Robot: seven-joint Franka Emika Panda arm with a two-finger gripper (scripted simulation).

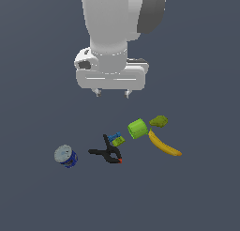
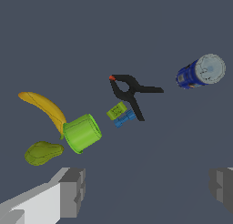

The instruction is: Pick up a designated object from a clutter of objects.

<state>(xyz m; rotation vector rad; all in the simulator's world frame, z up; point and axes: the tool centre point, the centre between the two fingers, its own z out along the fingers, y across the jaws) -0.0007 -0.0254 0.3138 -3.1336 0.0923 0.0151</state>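
Seven items scattered on desk | blue can apart at exterior view's left end, beside black clamp, uncrowded for grasping | claw released, empty, hovering high above clutter

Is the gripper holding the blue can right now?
No, the gripper hangs open and empty above the clutter, while the blue can lies apart on the surface.
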